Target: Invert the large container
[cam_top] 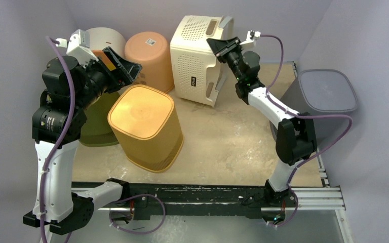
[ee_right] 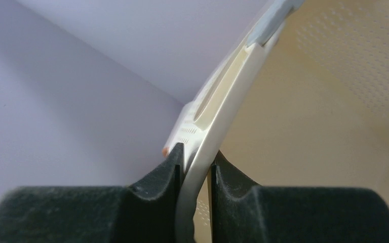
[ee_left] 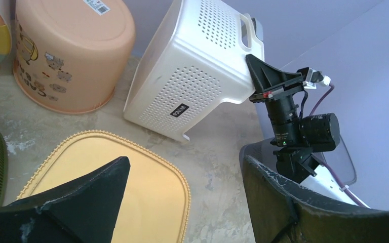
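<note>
1. Large white perforated basket [cam_top: 197,58]: the task's container. It stands at the back of the table [cam_top: 233,142] near the wall, tipped onto a lower edge, its mouth facing right. The thin, hole-punched plastic looks light and fairly stiff, though the wall would probably flex under a hard pinch. The rim beside the handle slot seems the best hold. The part of its inside that shows holds nothing.
2. Yellow bin [cam_top: 144,124]: left of centre, base up, so its inside is hidden.
3. Grey bin [cam_top: 326,91]: far right, flat grey top; lid or base, I cannot tell.
4. Peach bucket [cam_top: 149,58]: base up, just left of the basket.
5. Right gripper [ee_right: 196,162]: clenched on the basket's rim, one pad inside the wall and one outside.
6. Left gripper [ee_left: 185,159]: released, jaws spread wide above the yellow bin, grasping nothing.
</note>
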`<act>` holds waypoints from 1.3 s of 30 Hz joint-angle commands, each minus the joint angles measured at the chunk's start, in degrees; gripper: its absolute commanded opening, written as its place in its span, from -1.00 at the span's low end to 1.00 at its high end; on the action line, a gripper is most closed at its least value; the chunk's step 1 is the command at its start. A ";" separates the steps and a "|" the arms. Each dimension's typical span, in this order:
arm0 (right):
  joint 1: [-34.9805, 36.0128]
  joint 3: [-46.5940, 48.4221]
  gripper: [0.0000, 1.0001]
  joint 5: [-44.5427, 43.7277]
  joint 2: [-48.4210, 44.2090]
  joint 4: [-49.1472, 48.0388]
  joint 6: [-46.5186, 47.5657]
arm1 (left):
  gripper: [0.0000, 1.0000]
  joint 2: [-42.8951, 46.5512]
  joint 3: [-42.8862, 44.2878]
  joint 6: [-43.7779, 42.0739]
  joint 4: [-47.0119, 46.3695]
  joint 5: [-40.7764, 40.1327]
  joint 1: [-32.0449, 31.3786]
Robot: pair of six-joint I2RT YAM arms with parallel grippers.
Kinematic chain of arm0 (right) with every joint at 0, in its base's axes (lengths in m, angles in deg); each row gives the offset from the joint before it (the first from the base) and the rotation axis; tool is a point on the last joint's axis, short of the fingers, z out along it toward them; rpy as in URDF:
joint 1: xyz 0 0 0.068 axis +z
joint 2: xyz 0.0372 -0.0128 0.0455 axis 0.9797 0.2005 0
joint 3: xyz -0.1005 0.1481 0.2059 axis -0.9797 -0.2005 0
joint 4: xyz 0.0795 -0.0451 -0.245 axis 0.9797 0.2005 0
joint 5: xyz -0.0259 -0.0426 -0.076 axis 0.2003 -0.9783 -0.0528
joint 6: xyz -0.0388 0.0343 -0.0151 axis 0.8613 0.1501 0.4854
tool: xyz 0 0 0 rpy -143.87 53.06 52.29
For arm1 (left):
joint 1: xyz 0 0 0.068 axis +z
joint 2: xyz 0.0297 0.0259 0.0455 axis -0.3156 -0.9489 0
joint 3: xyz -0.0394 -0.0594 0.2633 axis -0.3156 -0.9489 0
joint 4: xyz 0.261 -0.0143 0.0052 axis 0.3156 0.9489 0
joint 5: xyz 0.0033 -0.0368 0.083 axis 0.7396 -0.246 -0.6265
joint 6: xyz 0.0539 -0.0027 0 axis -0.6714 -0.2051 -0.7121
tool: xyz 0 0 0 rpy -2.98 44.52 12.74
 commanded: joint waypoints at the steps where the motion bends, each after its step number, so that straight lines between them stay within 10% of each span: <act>1: -0.05 -4.39 -1.00 -1.59 -3.49 -27.08 -9.09 | 0.57 0.01 3.92 -1.76 1.53 -0.91 -0.44; 17: -1.64 -9.52 -1.00 -0.17 1.36 -52.17 -22.73 | 0.58 -0.27 4.33 -1.79 2.33 -0.32 -0.45; 27: -3.75 -34.88 -1.00 -0.29 -2.25 -63.60 -28.31 | 0.58 0.05 1.80 -2.05 1.73 0.52 -0.45; 39: -6.53 -48.89 -0.27 -2.33 -6.09 -62.38 -24.69 | 0.58 -0.72 -2.16 -2.14 0.72 2.68 -0.45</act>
